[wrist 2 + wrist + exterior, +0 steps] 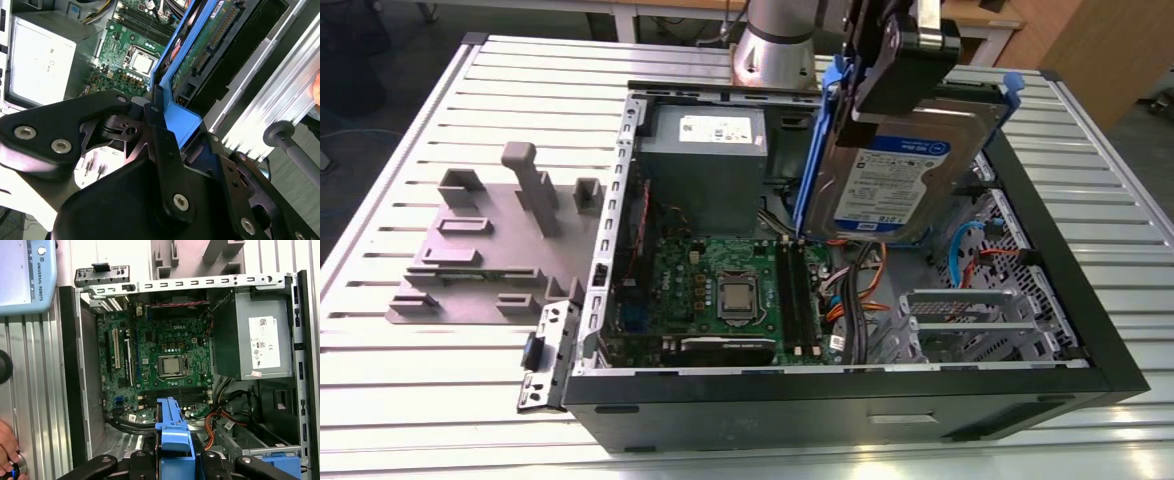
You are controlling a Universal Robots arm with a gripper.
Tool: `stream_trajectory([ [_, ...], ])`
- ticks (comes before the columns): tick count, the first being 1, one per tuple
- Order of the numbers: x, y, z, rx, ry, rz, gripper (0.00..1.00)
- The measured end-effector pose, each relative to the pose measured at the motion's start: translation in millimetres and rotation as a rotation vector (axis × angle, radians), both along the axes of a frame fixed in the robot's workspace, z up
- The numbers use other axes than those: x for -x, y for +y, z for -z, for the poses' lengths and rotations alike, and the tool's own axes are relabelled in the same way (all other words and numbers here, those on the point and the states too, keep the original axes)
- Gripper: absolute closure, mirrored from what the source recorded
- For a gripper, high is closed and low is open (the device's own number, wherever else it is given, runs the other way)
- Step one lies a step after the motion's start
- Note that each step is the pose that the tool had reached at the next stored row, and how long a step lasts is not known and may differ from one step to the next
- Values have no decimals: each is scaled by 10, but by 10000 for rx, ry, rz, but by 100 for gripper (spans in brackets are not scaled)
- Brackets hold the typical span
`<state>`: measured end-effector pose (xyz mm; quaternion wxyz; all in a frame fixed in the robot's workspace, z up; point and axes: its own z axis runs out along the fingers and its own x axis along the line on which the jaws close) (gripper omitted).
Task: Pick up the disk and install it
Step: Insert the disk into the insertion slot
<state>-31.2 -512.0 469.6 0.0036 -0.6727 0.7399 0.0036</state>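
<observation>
The gripper (172,457) is clamped on the blue carrier rail of the disk (891,170), holding it tilted nearly on edge above the open computer case (854,395) on the table (414,400), apparently clear of it. The disk's blue-and-white label faces the exterior view. The grey power supply (707,155) carries a white sticker.

Table (400,400): ribbed silver aluminium slats, unevenly lit with bright glare spots; also seen in the first wrist view (45,390) and the second wrist view (280,90).
Floor (374,80): dark, beyond the table's far edge, at the exterior view's left.
Wooden panel (1107,50): brown, upright, far corner at the exterior view's right.
Bench (624,25): white legs, behind the table.
</observation>
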Motion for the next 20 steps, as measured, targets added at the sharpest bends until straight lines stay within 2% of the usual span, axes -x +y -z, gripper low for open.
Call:
stream_trajectory([
  [8, -24, -66, 12, 0, 3, -110, 63],
  [15, -44, -184, 19, 0, 5, -109, 63],
  [18, -62, -221, 20, 0, 6, -109, 63],
  [19, -146, -262, 25, 0, 9, -109, 63],
  [20, -171, -269, 26, 0, 10, -110, 63],
])
